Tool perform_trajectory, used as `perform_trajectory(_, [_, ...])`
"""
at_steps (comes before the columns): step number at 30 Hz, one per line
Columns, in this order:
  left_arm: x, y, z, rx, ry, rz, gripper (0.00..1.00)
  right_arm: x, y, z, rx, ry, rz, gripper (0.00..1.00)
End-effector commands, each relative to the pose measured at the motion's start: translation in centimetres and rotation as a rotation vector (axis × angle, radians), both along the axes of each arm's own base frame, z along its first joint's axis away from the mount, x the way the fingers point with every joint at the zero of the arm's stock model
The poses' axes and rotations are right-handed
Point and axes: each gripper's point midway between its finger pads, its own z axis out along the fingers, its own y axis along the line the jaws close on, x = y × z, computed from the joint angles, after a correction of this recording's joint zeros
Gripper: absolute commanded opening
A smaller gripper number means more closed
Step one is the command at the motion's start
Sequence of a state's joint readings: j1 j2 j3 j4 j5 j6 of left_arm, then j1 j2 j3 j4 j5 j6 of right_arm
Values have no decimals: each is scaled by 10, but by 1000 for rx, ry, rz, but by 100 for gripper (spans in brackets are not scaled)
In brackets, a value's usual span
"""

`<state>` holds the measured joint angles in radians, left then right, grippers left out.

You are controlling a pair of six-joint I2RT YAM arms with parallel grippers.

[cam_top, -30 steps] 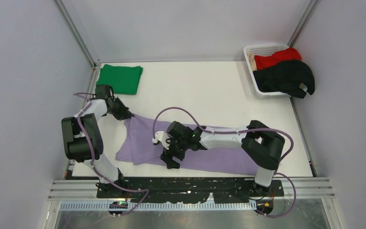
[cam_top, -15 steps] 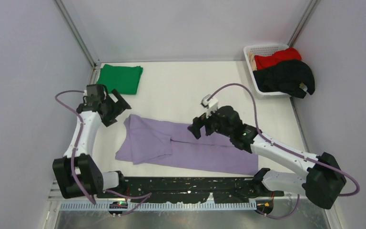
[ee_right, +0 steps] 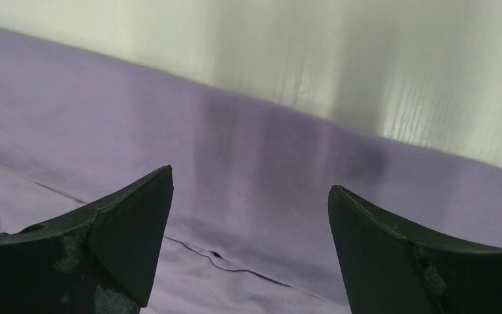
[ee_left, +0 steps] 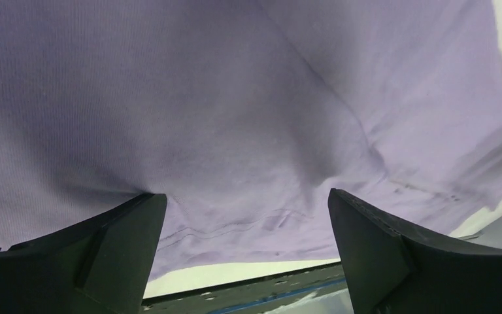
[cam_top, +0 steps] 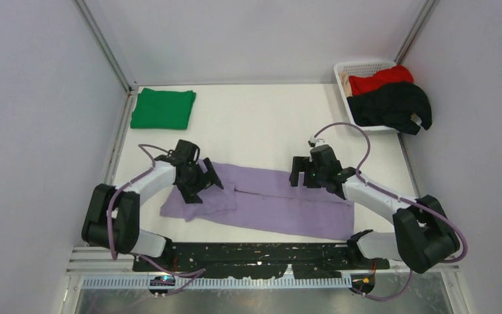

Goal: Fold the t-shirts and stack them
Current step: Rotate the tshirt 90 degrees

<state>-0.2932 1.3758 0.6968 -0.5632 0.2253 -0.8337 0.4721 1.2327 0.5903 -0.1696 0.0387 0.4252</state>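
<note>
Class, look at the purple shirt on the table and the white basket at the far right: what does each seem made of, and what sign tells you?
The purple shirt: soft knit fabric, likely cotton jersey, matte; the left wrist view shows fine ribbing, a stitched seam and creases. The white basket: probably moulded plastic, smooth; its walls are a stiff open lattice.

Pale grey walls (cam_top: 39, 98) enclose a white table (cam_top: 261, 124) framed by aluminium posts (cam_top: 104, 44).

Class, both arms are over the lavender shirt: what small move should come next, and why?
Probably keep both open and slide the cloth to straighten it: the left gripper and right gripper are open over the spread lavender t-shirt, holding nothing.
</note>
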Motion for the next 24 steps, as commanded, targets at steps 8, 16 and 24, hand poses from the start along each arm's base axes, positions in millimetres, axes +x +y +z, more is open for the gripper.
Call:
perform_trajectory(8, [214, -59, 16, -132, -146, 181, 100, -30, 51, -32, 115, 232, 347, 96])
perform_trajectory(16, [334, -156, 30, -466, -151, 248, 96, -75, 136, -9, 225, 291, 656, 95])
perform_trajectory(24, [375, -192, 41, -538, -237, 311, 99, -77, 158, 19, 136, 219, 765, 96])
